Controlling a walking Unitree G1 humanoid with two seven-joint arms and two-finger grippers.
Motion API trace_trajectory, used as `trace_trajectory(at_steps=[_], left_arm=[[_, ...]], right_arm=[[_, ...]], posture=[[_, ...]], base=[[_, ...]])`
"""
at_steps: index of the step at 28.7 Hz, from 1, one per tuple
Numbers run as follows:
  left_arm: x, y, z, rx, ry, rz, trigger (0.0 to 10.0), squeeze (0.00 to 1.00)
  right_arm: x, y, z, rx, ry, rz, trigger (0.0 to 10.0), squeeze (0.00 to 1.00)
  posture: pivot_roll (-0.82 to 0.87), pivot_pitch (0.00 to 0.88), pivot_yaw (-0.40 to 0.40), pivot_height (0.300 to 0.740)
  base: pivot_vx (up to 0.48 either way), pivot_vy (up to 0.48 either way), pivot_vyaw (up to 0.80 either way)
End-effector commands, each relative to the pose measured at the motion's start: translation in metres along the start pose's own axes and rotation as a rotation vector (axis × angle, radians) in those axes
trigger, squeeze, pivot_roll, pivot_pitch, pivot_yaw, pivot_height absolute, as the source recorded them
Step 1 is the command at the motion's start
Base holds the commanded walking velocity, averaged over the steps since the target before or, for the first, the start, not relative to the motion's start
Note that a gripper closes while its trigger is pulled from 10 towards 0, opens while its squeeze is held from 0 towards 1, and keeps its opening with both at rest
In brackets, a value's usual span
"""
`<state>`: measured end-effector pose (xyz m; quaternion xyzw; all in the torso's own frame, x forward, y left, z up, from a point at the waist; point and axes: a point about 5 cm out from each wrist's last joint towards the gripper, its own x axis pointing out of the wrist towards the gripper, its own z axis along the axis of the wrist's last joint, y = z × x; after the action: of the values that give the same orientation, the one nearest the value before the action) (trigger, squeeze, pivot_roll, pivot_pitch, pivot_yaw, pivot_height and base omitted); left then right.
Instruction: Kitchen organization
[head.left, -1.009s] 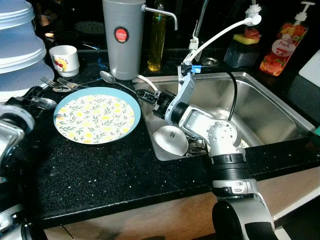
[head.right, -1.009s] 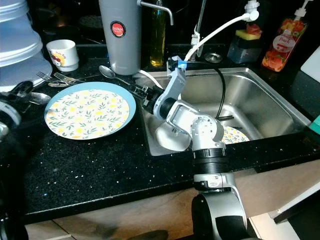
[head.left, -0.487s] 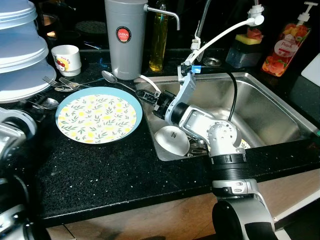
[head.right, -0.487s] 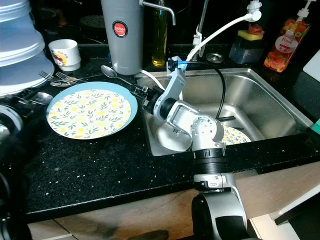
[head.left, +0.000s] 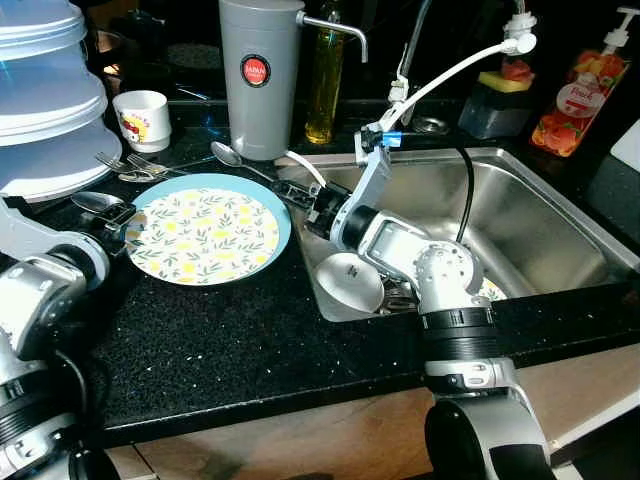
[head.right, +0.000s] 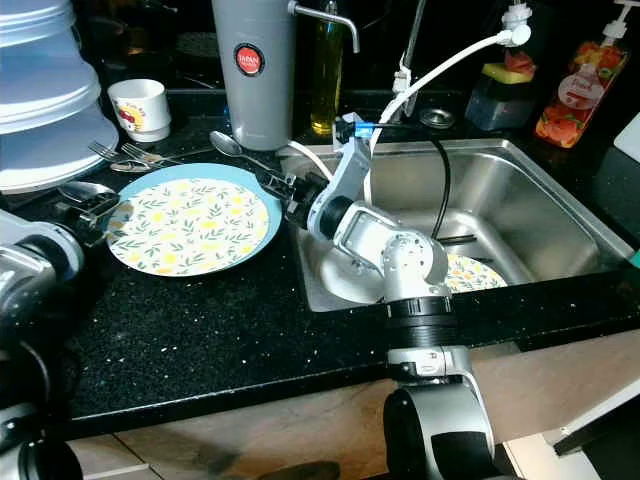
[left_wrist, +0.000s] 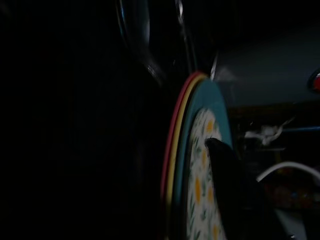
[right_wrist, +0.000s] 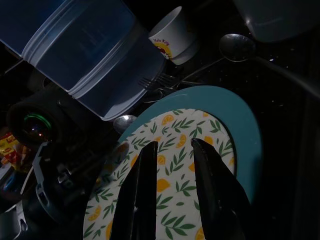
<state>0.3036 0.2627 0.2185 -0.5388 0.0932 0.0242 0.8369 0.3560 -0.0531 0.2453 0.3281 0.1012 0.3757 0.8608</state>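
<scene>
Since a second ago, left gripper (head.left: 118, 222) brought in to the plate's (head.left: 207, 228) left edge, one finger over the rim, clamped or not impossible to tell. Right gripper (head.left: 283, 188) unchanged at the plate's right rim beside the sink (head.left: 540, 215), fingers (right_wrist: 212, 180) apart over the lemon pattern. Plate on top of other plates on the black counter (head.left: 250, 340), spoon (head.left: 228, 155) and cup (head.left: 142, 119) behind it.

The counter (head.left: 230, 340) is glossy black stone with pale speckles. The sink (head.left: 540, 215) is brushed steel. The plate (head.left: 210, 228) looks smooth, glazed ceramic.
</scene>
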Motion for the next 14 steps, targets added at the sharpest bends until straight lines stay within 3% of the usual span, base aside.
trace_trajectory(at_steps=[1,2,7,14], left_arm=[[0.004,0.012,-0.012,-0.012,0.050,0.051,0.5,0.00],[0.004,0.012,-0.011,-0.011,0.043,0.056,0.0,0.00],[0.005,0.013,-0.007,0.000,0.018,0.063,0.0,0.00],[0.003,-0.004,-0.001,0.010,-0.027,-0.056,0.0,0.00]], right_arm=[[-0.003,-0.005,0.001,0.000,-0.004,-0.017,10.0,0.00],[-0.003,-0.005,0.001,0.000,-0.004,-0.018,10.0,0.00],[-0.004,-0.006,0.002,-0.002,-0.007,-0.022,10.0,0.00],[-0.004,-0.006,0.004,-0.002,-0.012,-0.026,10.0,0.00]], posture=[[0.11,0.000,-0.065,0.740],[0.11,0.000,-0.066,0.740],[0.11,0.000,-0.067,0.740],[0.11,0.000,-0.067,0.740]], base=[[0.000,0.000,0.00],[0.000,0.000,0.00],[0.000,0.000,0.00],[0.000,0.000,0.00]])
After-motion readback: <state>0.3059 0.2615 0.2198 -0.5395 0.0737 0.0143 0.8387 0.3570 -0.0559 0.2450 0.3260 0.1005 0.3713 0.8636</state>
